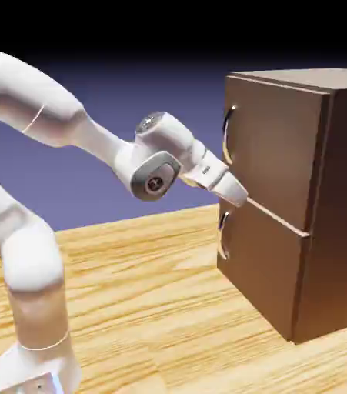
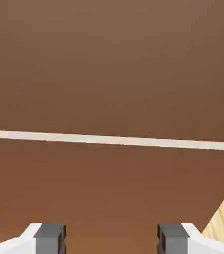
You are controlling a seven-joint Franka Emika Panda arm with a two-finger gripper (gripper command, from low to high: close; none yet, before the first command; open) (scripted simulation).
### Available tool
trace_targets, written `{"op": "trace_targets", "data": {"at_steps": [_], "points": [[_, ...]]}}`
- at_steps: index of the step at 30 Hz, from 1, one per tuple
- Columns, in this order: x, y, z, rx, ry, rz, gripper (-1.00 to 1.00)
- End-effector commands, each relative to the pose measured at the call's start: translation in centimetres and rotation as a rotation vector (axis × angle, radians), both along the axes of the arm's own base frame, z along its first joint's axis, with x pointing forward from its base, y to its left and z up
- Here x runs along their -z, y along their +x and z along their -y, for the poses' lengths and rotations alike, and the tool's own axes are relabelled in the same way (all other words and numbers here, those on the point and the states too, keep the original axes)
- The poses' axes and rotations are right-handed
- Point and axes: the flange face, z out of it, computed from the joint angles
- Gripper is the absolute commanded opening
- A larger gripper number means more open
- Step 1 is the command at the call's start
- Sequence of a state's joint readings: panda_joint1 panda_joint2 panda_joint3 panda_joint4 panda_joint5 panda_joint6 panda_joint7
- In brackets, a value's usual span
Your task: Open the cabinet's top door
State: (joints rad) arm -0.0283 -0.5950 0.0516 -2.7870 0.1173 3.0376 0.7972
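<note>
Writing on the wrist: a small dark marking showed on the white wrist (image 1: 206, 168), too small to read.
Marks on the base: tiny dark specks sat on the white base (image 1: 34, 381) beside a bluish glow; whether they were lettering could not be told.
Cabinet: the tall dark brown cabinet (image 1: 345, 208) stood on the exterior view's right, its front facing the arm (image 1: 34, 258).
Top door: the upper brown panel (image 1: 272, 154) was shut, above the pale strip (image 1: 276, 215) that ran between the two fronts.
Top handle: a curved silver handle (image 1: 226, 137) stood upright near the door's edge on the exterior view's left.
Lower front: the shorter panel (image 1: 261, 265) sat below, with its own curved silver handle (image 1: 223, 235).
Claw: the jaws (image 2: 112, 239) were wide apart, holding nothing; the hand overlapped the cabinet front near the strip, lower than the top handle. Whether it touched could not be told.
Table: light, streaky-grained wood (image 1: 145, 308) lay under the cabinet.
</note>
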Motion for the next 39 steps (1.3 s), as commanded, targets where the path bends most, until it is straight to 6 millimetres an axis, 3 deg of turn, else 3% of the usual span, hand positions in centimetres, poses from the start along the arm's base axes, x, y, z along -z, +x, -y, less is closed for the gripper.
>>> {"op": "trace_targets", "data": {"at_steps": [1, 12, 21, 30, 39], "points": [[-0.7, 0.0, 0.1, 0.038, 0.04, 0.018, 0.0], [-8.0, -1.2, 0.3, 0.39, 0.508, 0.212, 0.0], [-12.0, -2.8, -1.2, 0.597, 0.918, 0.346, 0.0], [-14.0, -4.0, -4.2, 0.738, 1.341, 0.431, 0.0], [-13.7, -4.3, -8.4, 0.833, 1.767, 0.447, 0.0]]}}
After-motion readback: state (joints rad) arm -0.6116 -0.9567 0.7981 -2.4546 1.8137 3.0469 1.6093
